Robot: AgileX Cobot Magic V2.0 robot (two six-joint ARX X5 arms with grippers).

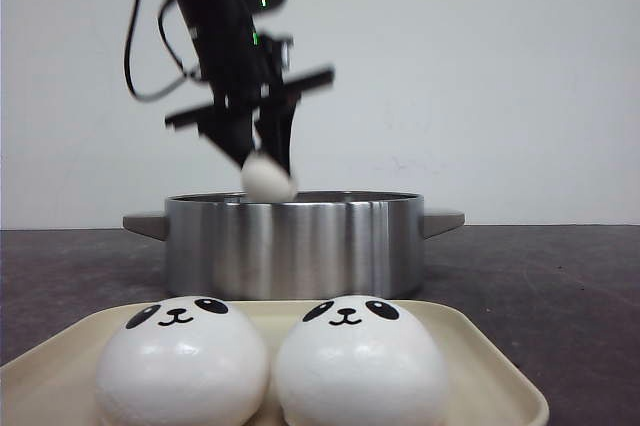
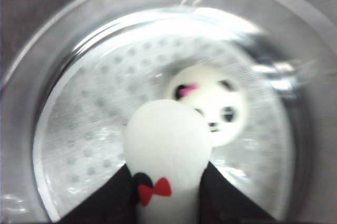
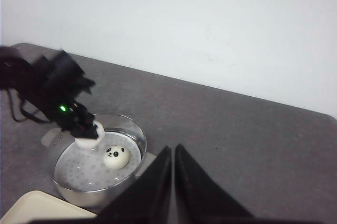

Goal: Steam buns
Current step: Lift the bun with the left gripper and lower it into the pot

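My left gripper (image 1: 262,168) is shut on a white panda bun (image 1: 268,179) and holds it just above the rim of the steel steamer pot (image 1: 295,241). In the left wrist view the held bun (image 2: 167,145) is squeezed between my black fingers (image 2: 113,195) and has a red bow. A second bun (image 2: 210,104) lies face up on the perforated tray inside the pot; it also shows in the right wrist view (image 3: 116,156). Two more buns (image 1: 182,358) (image 1: 360,358) sit on the cream tray (image 1: 495,361) at the front. My right gripper (image 3: 172,153) is shut and empty, high above the table.
The pot has side handles (image 1: 443,219) and stands on a dark grey table (image 1: 560,296) behind the cream tray. A plain white wall is at the back. The left arm's cables (image 1: 135,36) hang over the pot's left side.
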